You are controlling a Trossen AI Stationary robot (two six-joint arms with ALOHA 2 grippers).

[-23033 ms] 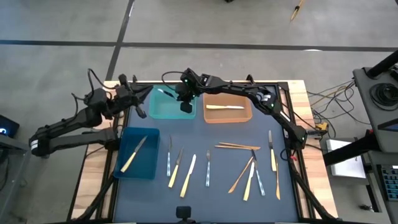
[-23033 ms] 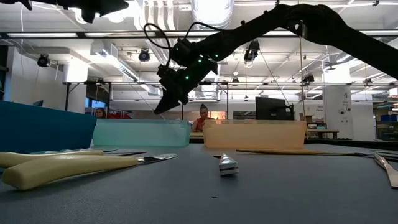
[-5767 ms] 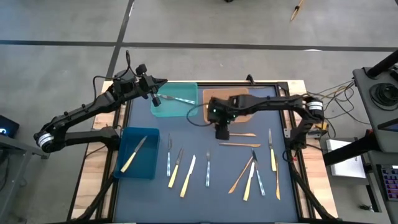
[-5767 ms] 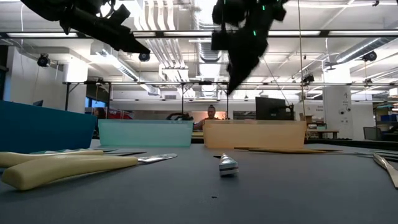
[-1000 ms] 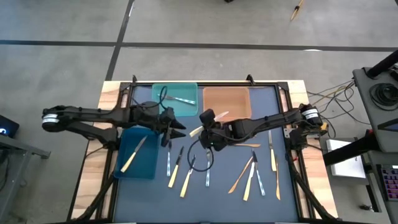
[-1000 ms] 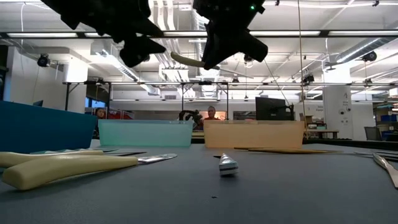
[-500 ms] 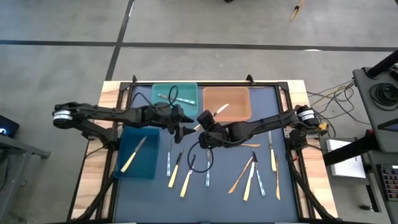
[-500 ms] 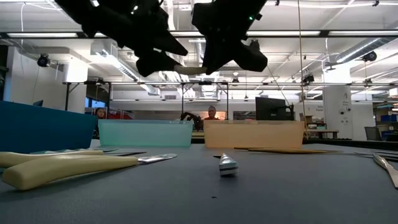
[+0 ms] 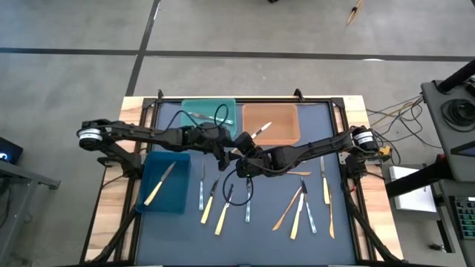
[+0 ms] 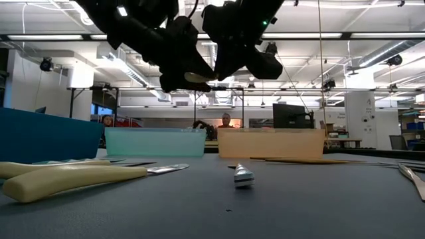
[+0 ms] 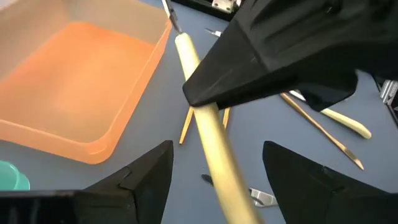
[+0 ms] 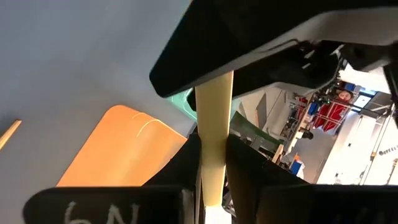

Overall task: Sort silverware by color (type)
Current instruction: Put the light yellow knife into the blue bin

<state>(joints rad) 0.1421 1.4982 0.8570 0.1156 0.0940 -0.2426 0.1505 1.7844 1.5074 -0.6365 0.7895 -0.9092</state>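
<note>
Above the middle of the table, my right gripper [image 9: 244, 154] is shut on a pale yellow knife [image 9: 256, 136]. The knife's blade [image 9: 263, 130] points at the orange bin [image 9: 286, 137]. My left gripper [image 9: 225, 148] has come in from the left and stands open. Its two fingers [image 11: 149, 177] flank the free end of the knife's handle [image 11: 219, 163] with a gap on both sides. Several more pieces of silverware [image 9: 223, 200] lie flat on the dark mat at the near side. My right gripper pinches the knife's handle [image 12: 212, 124] between its two fingers, on the part nearer the blade. The fingers lie across the knife. The knife hangs clear of the table; its blade points toward the far right and its handle end juts toward my left gripper.
A teal bin [image 9: 194, 127] holding a silvery piece and the orange bin stand at the far edge. A blue bin [image 9: 178, 194] at the near left holds a pale yellow piece. Orange-tan, yellow and silvery pieces [image 9: 300, 204] lie at the near right.
My left gripper has moved toward the table's right and well down, up to the knife, so that its fingers now straddle the handle end. My right gripper has moved a little up and carried the knife from the orange bin to above the middle of the table.
</note>
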